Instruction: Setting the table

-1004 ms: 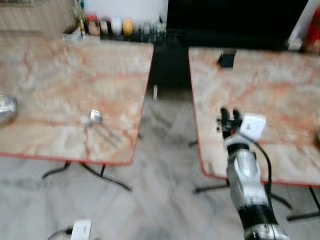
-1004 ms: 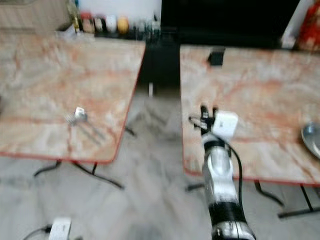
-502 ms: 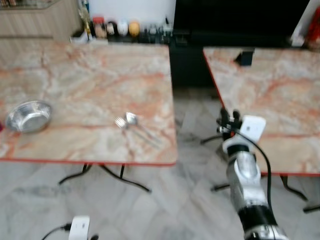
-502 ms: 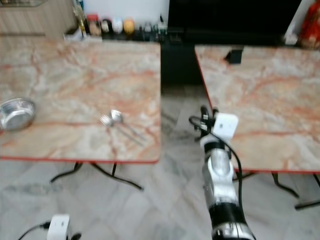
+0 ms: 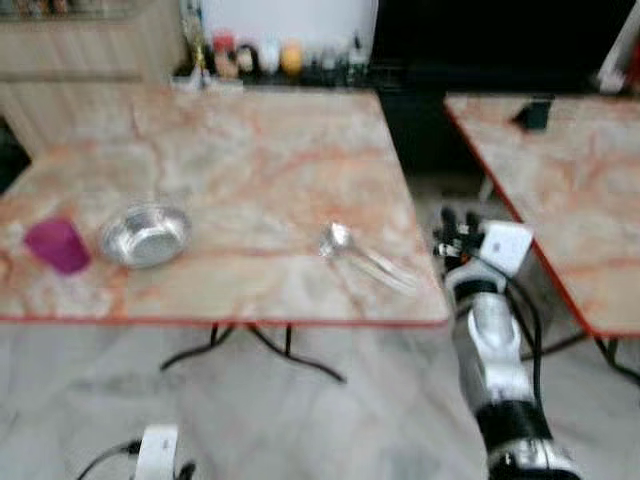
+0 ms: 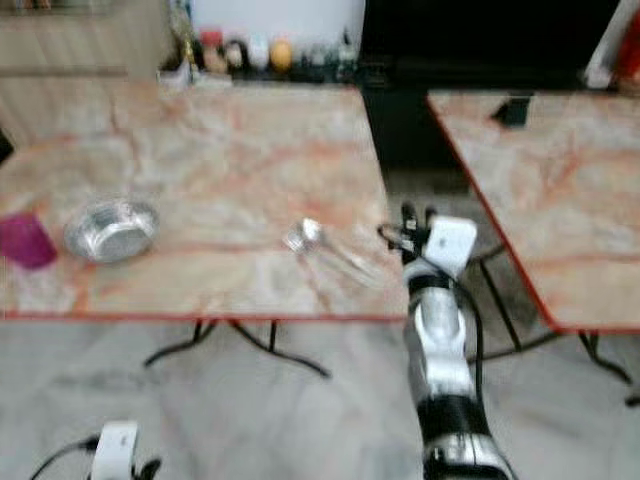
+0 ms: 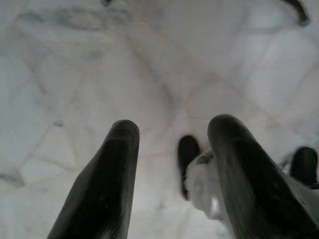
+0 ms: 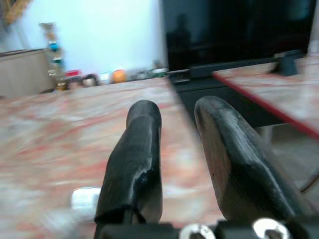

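Note:
A marble-patterned table [image 5: 250,150] with a red edge carries a purple cup [image 5: 58,245] at its left, a steel bowl [image 5: 146,235] beside the cup, and a spoon and fork [image 5: 345,245] lying together near its right front. My right gripper [image 5: 458,222] is raised just off the table's right front corner, to the right of the cutlery, open and empty. In the right wrist view its fingers [image 8: 144,149] point across the tabletop. My left gripper [image 7: 174,127] hangs open over the floor.
A second marble table [image 5: 580,160] stands to the right with a small black object [image 5: 530,115] on it; a narrow gap of floor separates the two. Bottles and jars [image 5: 265,55] line the wall behind. The white device [image 5: 155,450] above the tiled floor is the camera on my left wrist.
The camera has swung left: the left table slid right in view, and the bowl, then the purple cup, came into view. My right arm keeps its raised pose.

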`<state>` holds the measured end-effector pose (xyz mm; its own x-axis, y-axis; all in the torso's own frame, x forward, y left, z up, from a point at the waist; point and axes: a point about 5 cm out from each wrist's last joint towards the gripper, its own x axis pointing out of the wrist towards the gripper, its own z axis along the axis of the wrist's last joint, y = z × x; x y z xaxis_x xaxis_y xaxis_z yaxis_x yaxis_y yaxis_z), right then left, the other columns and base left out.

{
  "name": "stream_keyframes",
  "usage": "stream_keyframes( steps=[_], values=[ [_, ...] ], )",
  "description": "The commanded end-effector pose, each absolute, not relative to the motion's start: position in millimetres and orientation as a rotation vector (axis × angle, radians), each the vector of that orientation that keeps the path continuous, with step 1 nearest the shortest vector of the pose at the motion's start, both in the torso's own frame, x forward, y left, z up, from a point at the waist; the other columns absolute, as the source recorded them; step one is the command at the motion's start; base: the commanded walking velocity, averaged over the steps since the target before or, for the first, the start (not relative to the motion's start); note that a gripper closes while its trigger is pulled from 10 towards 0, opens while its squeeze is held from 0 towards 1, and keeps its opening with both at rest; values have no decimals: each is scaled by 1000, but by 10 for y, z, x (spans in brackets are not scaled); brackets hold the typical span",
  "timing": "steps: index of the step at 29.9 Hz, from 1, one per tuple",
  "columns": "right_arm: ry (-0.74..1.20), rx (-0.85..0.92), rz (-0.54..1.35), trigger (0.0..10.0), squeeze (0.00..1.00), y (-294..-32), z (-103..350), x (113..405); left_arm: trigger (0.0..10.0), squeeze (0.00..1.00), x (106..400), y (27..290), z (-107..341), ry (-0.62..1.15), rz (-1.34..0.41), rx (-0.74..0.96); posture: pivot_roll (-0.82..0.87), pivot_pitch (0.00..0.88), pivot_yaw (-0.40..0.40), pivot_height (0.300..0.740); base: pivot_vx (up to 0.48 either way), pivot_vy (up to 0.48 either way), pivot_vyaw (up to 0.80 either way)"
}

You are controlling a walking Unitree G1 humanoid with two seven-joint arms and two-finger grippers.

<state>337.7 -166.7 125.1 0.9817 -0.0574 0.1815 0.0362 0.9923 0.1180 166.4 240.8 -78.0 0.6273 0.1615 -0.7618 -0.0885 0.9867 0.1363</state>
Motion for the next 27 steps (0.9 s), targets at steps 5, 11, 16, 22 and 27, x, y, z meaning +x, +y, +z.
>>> stream_keyframes(
  steps=[5,11,16,22,27],
  values=[
    [-204,116,-36,10000,0,-1648,1342,3438,10000,0,1637,2404,-792,881,167,65,-13,0,-47,740,0,421,0],
    [-205,120,-33,10000,0,-1645,1357,3447,10000,0,1625,2408,-795,880,175,61,-7,0,-52,740,0,419,0],
    [-201,120,-33,10000,0,-1653,1353,3453,10000,0,1613,2411,-800,882,179,58,-5,0,-54,740,0,418,0],
    [-200,119,-30,10000,0,-1653,1355,3459,10000,0,1590,2412,-809,888,183,55,-3,0,-57,740,0,422,0],
    [-198,122,-27,10000,0,-1636,1351,3464,10000,0,1564,2408,-822,896,183,53,-1,0,-57,740,0,421,0]
  ],
)
